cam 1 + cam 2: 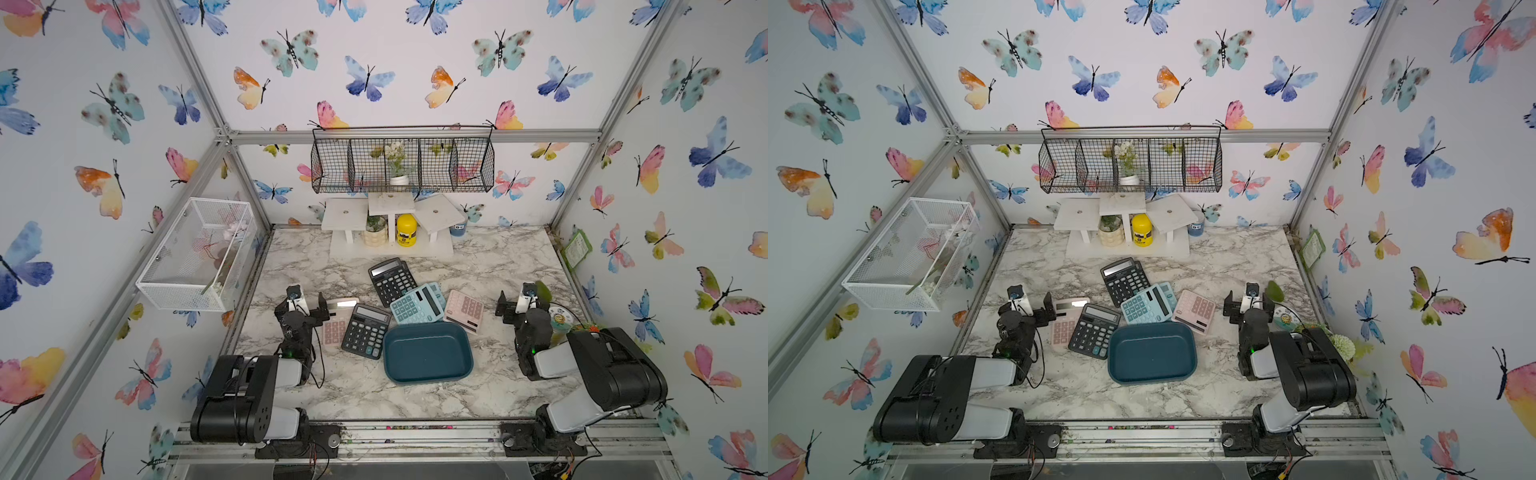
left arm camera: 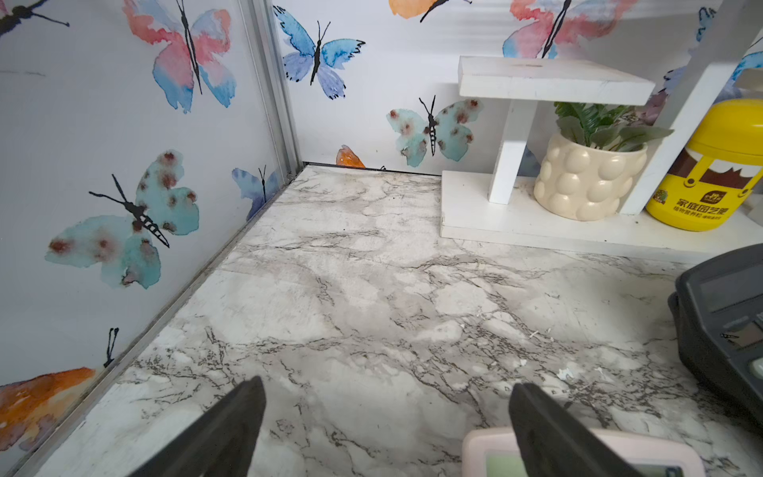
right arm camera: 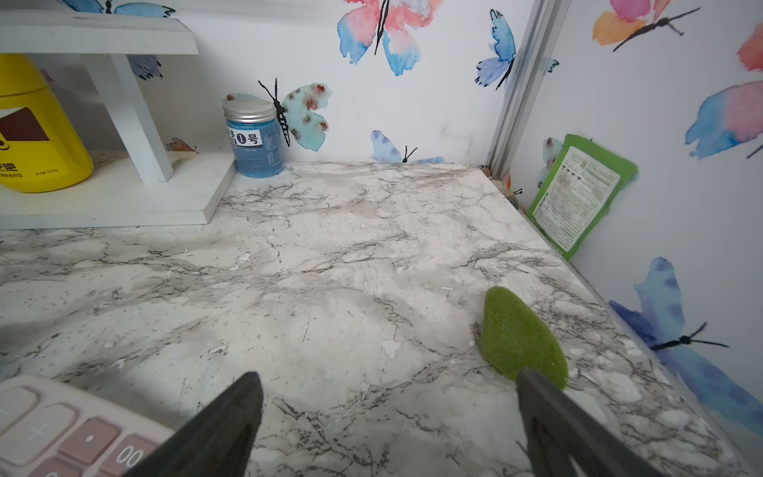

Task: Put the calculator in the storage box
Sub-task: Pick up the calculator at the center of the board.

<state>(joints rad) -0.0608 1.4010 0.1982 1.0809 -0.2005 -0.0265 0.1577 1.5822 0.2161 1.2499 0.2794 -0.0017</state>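
With left pincer point(image 2: 386, 384) and right pincer point(image 3: 388, 376) both spread empty, we judge the black calculator point(image 1: 365, 330), partly on top of a pink calculator just beside the storage box point(image 1: 426, 353), light, stiff, slick, best pinched across its long edges.

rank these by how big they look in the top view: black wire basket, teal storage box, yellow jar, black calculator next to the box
Largest to smallest in a top view:
1. black wire basket
2. storage box
3. black calculator
4. yellow jar
The basket and jar sit farther back, so both may look smaller than they really are.
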